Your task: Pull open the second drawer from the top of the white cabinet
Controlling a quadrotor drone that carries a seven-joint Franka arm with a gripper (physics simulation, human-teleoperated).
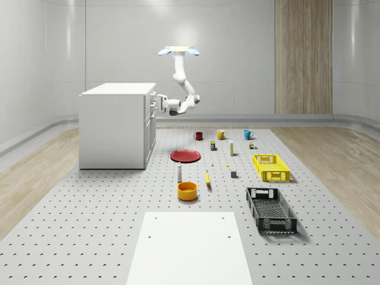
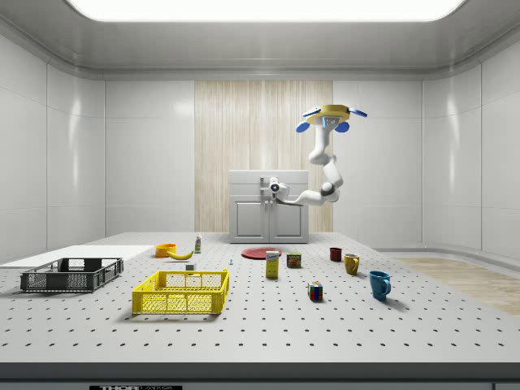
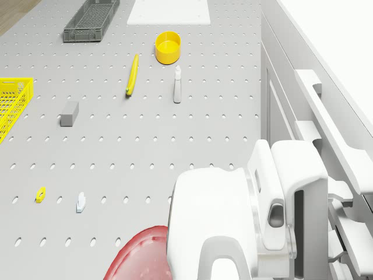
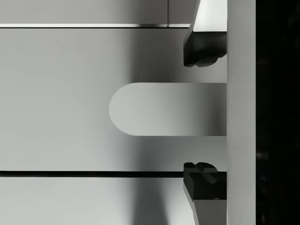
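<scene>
Hovering beside the cabinet [image 1: 116, 124] at the table's far left, the drone [image 1: 179, 51] is pressing its hand [image 4: 206, 112], fingers [image 4: 202, 49] spread around a drawer handle [image 4: 164, 109] without gripping, so closing and pulling outward likely comes next.

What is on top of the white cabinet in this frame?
The white cabinet has a bare flat top in the whole-scene view; nothing rests on it. The drone hovers beside the cabinet, not over it, with the gripper at the drawer fronts. Drawer contents are hidden.
</scene>
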